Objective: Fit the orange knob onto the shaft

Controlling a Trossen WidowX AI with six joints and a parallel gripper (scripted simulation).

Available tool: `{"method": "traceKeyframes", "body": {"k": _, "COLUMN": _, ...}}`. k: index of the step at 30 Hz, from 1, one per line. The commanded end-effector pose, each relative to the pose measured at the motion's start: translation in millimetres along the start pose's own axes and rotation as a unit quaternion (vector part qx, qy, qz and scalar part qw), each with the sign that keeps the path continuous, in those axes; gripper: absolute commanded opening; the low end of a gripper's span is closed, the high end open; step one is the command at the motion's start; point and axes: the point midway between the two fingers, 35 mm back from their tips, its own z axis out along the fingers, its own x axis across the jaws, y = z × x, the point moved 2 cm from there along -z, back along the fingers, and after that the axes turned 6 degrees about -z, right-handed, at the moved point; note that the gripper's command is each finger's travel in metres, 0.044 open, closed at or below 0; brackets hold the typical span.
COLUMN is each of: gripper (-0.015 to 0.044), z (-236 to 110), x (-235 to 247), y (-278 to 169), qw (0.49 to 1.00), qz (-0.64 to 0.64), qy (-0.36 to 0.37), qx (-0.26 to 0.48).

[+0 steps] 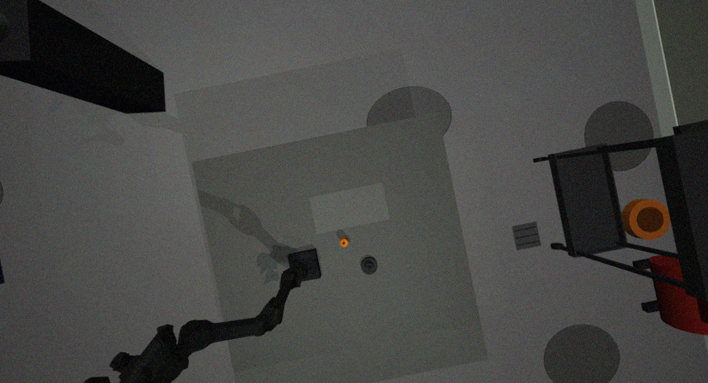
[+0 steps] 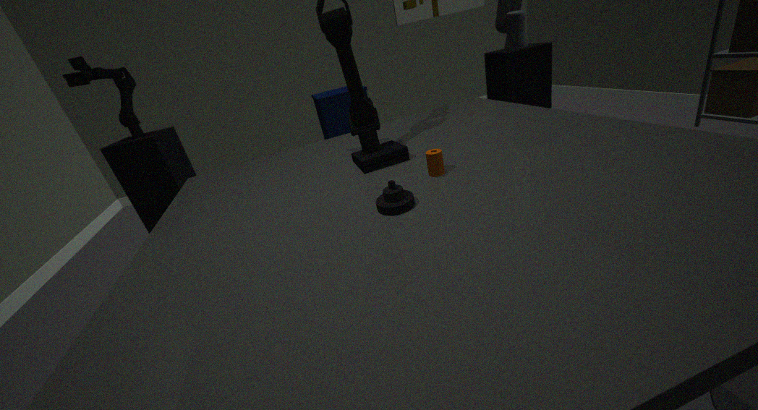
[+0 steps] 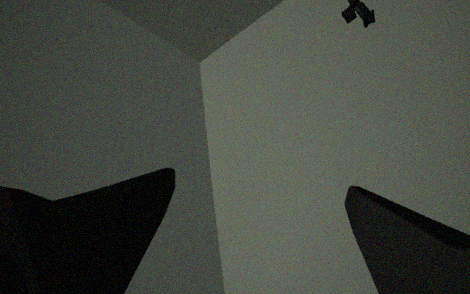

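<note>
Gripper fingers fill the lower corners of the wrist view, 1 at 7 o'clock and 1 at 5 o'clock, dark and tapered. The gripper (image 3: 260, 182) has its jaws spread wide, with only bare wall corner between them; nothing is held. A small dark fixture (image 3: 358, 13) shows near the ceiling at 1 o'clock in that view.

On the table (image 2: 477, 301), in the exterior view, the round pedestal (image 2: 395, 201) sits near frame centre, with the dark D-shaped shaft (image 2: 392, 186) standing upright from its middle. The shaft's flat side cannot be made out. The orange knob (image 2: 435, 162) stands upright on the table, at about 1 o'clock from the pedestal, near it but apart. Its top face shows a hole.

The arm (image 2: 350, 73) rises steeply from its base (image 2: 395, 154), which sits at 11 o'clock from the pedestal and at 9 o'clock from the knob. The arm's upper end leaves the frame at 12 o'clock.

From the top view, the orange knob (image 1: 343, 242) lies at 11 o'clock from the pedestal (image 1: 368, 265), and the base (image 1: 312, 266) lies at 9 o'clock from the pedestal. The arm (image 1: 232, 325) extends toward 7 o'clock, away from both parts.

A blue box (image 2: 330, 112) stands behind the arm.
</note>
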Motion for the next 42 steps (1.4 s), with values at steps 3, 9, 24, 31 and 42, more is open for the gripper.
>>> {"method": "traceKeyframes", "body": {"k": 3, "gripper": 0.0440, "z": -2.0, "x": 1.3, "y": 2.2, "qw": 1.000, "qz": -0.005, "qy": 0.003, "qx": -0.006}}
{"method": "traceKeyframes", "body": {"k": 9, "gripper": 0.0440, "z": -23.6, "x": 15.8, "y": 33.3, "qw": 0.995, "qz": -0.047, "qy": 0.035, "qx": -0.078}}
{"method": "traceKeyframes", "body": {"k": 24, "gripper": 0.0440, "z": -186.1, "x": 67.8, "y": 148.1, "qw": 0.885, "qz": -0.164, "qy": 0.128, "qx": -0.417}}
{"method": "traceKeyframes", "body": {"k": 31, "gripper": 0.0440, "z": -273.7, "x": 73.5, "y": 169.4, "qw": 0.806, "qz": -0.186, "qy": 0.136, "qx": -0.545}}
{"method": "traceKeyframes", "body": {"k": 42, "gripper": 0.0440, "z": -440.9, "x": 52.4, "y": 156.7, "qw": 0.632, "qz": -0.179, "qy": 0.113, "qx": -0.745}}
